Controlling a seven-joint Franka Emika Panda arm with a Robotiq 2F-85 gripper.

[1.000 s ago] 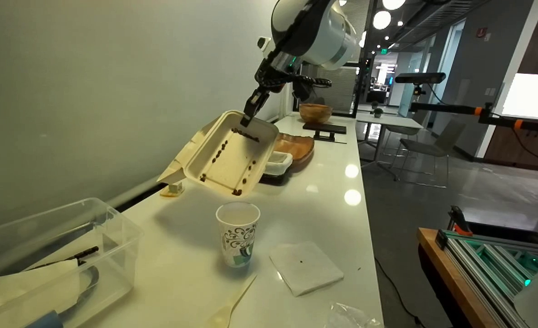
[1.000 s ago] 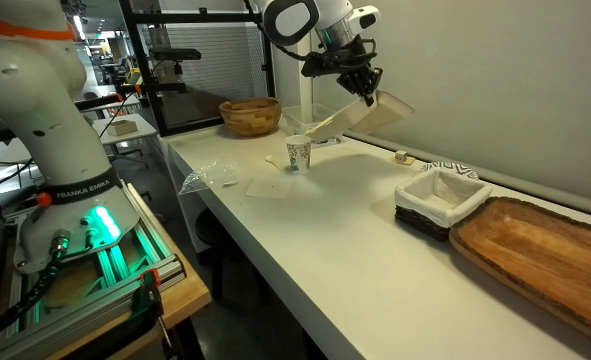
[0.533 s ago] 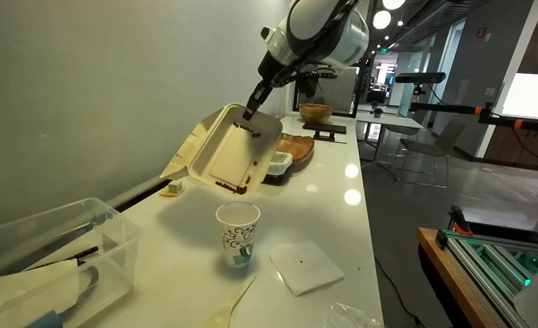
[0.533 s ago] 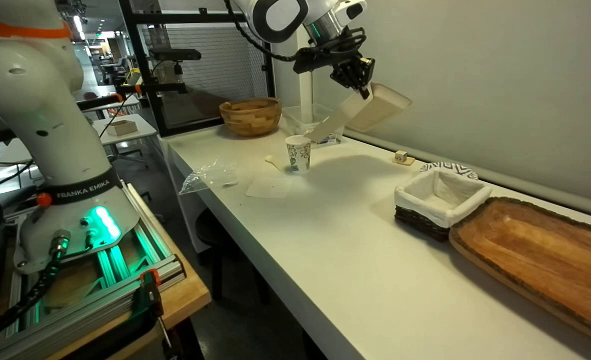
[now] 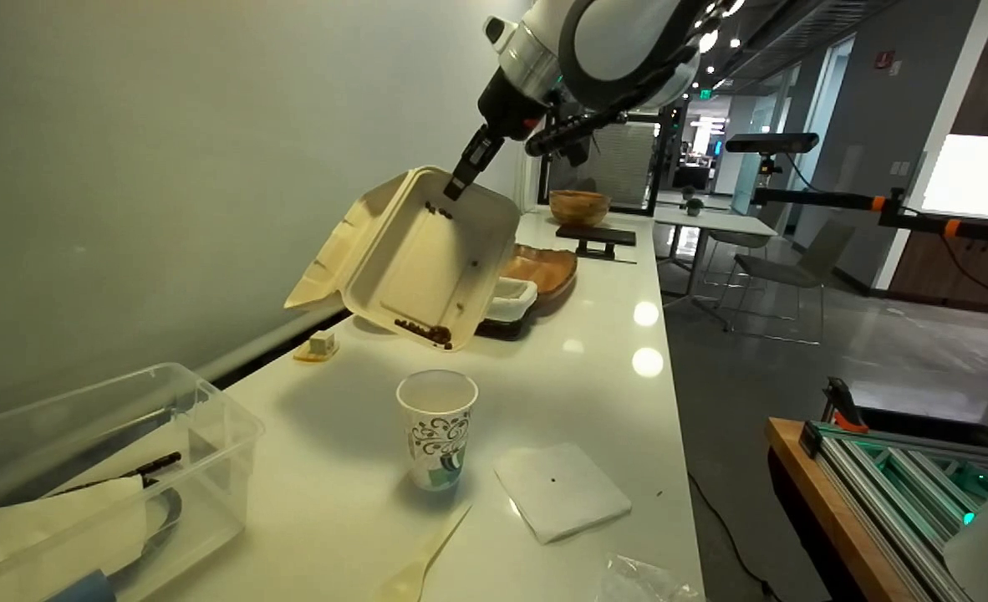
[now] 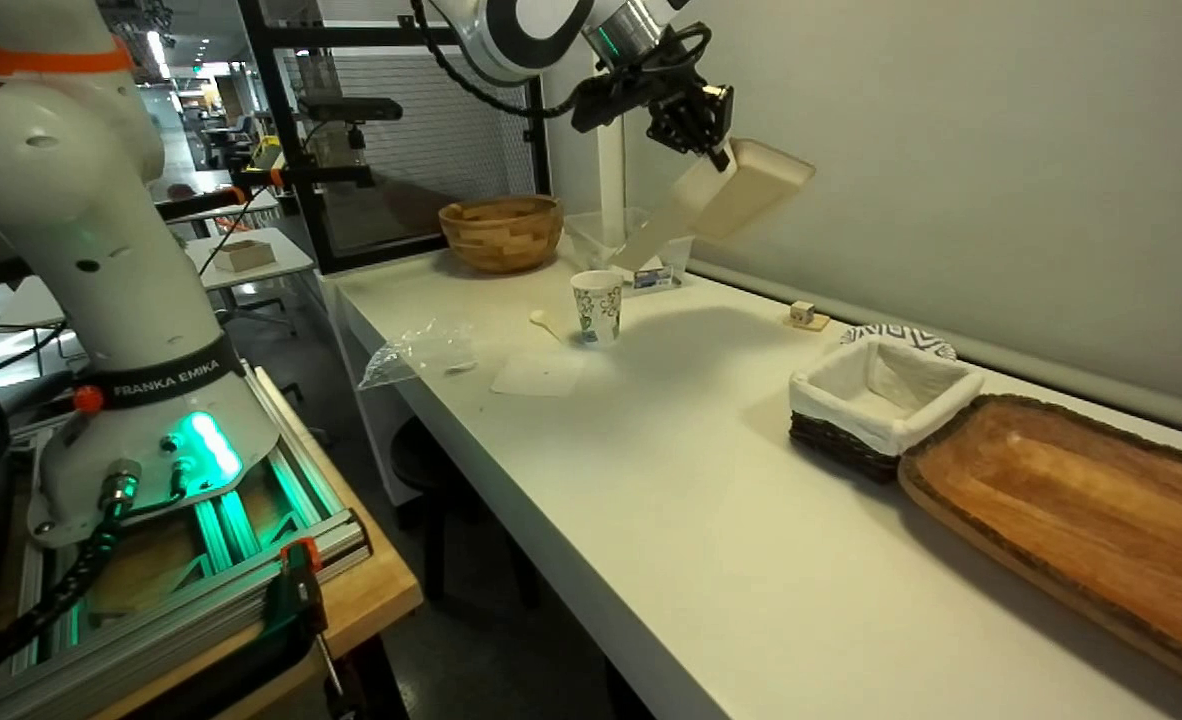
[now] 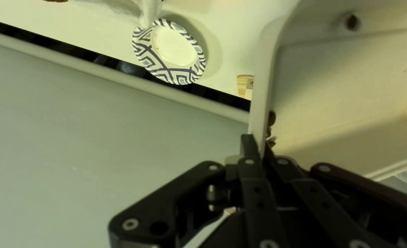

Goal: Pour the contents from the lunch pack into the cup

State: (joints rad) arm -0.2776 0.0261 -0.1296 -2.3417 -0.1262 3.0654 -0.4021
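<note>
The lunch pack [image 5: 431,255] is a beige clamshell, open and tilted steeply in the air. It also shows in an exterior view [image 6: 756,195] and in the wrist view [image 7: 344,82]. Small dark pieces [image 5: 427,331] lie mostly along its low edge, with a few stuck higher up. My gripper [image 5: 455,189] is shut on the pack's upper rim, one finger on each side in the wrist view [image 7: 261,148]. The white printed cup [image 5: 437,435] stands upright on the table, below the pack's low corner and apart from it. The cup is out of the wrist view.
A clear plastic bin [image 5: 218,468], a folded napkin [image 5: 561,489] and a spoon [image 5: 427,556] lie around the cup. A lined basket [image 6: 881,395], wooden tray [image 6: 1081,500], wooden bowl [image 6: 503,235] and patterned plate [image 7: 189,75] are on the table. A wall runs behind.
My gripper and the pack have moved up and the pack tilts more steeply. The dark pieces have slid down and gathered at its low edge. The cup has not moved.
</note>
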